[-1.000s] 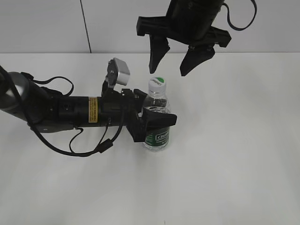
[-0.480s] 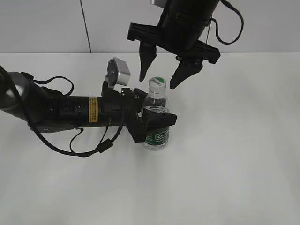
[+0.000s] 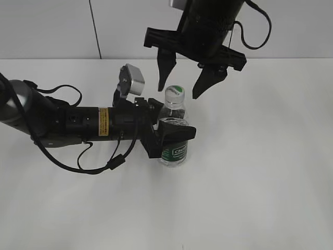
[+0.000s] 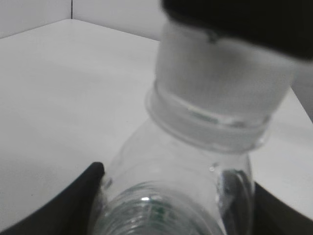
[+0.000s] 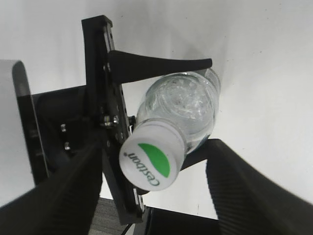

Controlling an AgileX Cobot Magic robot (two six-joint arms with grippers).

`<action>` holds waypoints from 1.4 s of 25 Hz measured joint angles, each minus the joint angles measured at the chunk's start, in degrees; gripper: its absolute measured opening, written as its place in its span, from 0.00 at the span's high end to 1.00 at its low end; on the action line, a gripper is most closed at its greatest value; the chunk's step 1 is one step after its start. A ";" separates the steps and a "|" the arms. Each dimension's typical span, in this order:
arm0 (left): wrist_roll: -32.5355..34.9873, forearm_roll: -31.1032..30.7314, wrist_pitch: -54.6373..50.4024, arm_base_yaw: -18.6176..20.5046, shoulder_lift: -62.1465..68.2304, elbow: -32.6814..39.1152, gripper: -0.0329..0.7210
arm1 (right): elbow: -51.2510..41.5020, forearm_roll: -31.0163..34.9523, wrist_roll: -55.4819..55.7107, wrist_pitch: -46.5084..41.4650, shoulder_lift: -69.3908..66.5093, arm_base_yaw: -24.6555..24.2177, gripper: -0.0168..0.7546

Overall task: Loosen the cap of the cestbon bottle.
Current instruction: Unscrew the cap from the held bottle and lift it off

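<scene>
Two robot arms meet at a small water bottle (image 3: 173, 136) standing upright on the white tabletop (image 3: 260, 182). We see the left end effector (image 3: 169, 136) clamped around the bottle's middle. Directly above, the right end effector (image 3: 183, 86) hangs spread apart, its fingers on either side of the white cap (image 3: 175, 94).
</scene>
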State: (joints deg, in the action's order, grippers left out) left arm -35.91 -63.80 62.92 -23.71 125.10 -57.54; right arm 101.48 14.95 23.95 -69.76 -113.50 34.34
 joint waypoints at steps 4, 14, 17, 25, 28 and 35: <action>0.00 0.04 0.00 0.00 0.00 0.00 0.38 | 0.00 -0.44 0.14 0.00 0.00 0.00 0.32; 0.01 0.11 -0.15 0.00 0.00 -0.06 0.38 | 0.00 -1.03 0.15 0.05 0.00 0.00 0.32; 0.01 0.17 -0.15 0.00 0.00 -0.06 0.38 | 0.00 -1.87 0.15 0.05 0.00 0.00 0.32; 0.01 0.17 -0.15 0.00 0.00 -0.06 0.38 | 0.00 -2.23 0.09 0.05 0.00 0.00 0.32; 0.01 0.17 -0.15 0.00 0.00 -0.06 0.38 | 0.00 -1.73 -0.06 0.10 0.00 0.00 0.32; 0.01 0.29 -0.22 0.00 0.00 -0.06 0.38 | 0.00 -0.86 -1.10 0.95 0.00 0.00 0.32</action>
State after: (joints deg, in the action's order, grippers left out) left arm -35.90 -63.51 62.70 -23.71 125.10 -57.60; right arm 101.48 14.09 22.86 -68.81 -113.50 34.34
